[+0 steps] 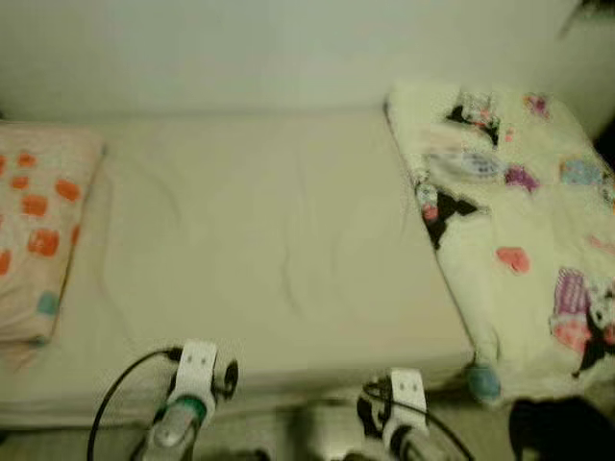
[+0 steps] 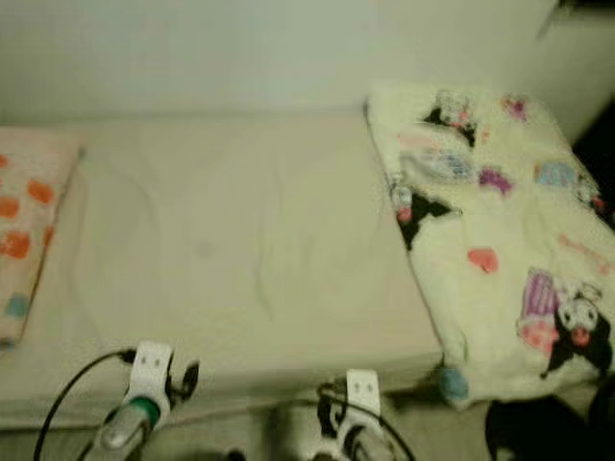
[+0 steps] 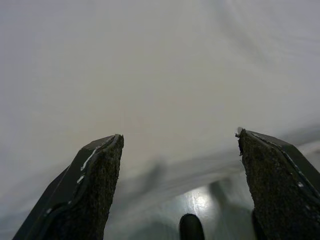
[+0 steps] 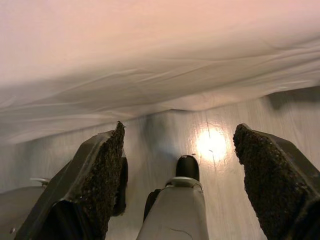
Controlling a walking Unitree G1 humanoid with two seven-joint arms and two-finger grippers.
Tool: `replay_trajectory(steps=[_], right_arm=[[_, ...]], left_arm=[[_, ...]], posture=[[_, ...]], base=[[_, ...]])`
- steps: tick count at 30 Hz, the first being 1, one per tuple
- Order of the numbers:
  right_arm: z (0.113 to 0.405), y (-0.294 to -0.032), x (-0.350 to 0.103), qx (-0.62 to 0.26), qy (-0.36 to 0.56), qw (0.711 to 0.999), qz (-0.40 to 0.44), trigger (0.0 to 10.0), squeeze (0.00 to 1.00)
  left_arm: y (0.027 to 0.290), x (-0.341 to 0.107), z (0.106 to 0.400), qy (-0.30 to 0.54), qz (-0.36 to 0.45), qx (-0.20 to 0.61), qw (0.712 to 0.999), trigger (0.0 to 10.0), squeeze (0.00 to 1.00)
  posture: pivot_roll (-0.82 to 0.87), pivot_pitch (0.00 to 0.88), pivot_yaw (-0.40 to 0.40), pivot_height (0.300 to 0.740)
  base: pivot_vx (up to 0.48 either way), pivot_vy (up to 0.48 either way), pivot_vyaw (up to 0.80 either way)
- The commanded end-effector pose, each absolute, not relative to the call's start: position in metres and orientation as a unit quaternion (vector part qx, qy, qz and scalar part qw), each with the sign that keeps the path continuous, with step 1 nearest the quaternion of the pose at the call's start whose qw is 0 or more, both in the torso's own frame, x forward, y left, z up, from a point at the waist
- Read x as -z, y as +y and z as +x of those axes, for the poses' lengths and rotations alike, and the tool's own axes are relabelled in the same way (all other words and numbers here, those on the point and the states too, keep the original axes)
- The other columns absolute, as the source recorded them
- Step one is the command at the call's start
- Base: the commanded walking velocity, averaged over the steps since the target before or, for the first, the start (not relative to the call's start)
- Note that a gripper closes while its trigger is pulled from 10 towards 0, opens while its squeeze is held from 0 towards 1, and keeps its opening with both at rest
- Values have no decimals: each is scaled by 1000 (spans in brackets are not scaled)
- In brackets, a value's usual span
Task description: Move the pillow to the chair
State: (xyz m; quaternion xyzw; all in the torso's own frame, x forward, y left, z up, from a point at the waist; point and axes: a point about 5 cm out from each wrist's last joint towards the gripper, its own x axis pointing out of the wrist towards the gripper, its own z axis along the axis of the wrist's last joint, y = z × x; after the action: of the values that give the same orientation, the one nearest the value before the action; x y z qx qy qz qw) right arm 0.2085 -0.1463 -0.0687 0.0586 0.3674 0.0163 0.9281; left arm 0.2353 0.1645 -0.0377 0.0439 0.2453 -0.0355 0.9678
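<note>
Low before the bed [image 1: 288, 250], both arms hang, left tool [image 3: 180, 150] and right tool [image 4: 180, 145] seemingly wide.

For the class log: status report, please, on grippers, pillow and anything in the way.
Left gripper open, low at bed edge. Right gripper open, empty, over floor by bed. Pillow untouched, far left on bed. Cartoon blanket on right; nothing between.
</note>
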Motion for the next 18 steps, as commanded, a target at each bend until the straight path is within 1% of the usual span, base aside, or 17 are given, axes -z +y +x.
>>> replay_trajectory(steps=[1, 12, 18], right_arm=[[202, -146, 73, -13, 379, 923, 60, 10000, 0], [202, -145, 73, -21, 380, 923, 51, 10000, 0], [203, -148, 72, -13, 374, 926, 51, 10000, 0]], left_arm=[[169, 45, 227, 265, 48, 28, 963, 10000, 0], [171, 46, 226, 267, 50, 16, 962, 10000, 0], [174, 47, 224, 269, 72, 2, 961, 10000, 0]], posture=[[60, 55, 44, 740], [64, 51, 40, 740], [67, 49, 34, 740]], base=[[0, 0, 0], [0, 0, 0], [0, 0, 0]])
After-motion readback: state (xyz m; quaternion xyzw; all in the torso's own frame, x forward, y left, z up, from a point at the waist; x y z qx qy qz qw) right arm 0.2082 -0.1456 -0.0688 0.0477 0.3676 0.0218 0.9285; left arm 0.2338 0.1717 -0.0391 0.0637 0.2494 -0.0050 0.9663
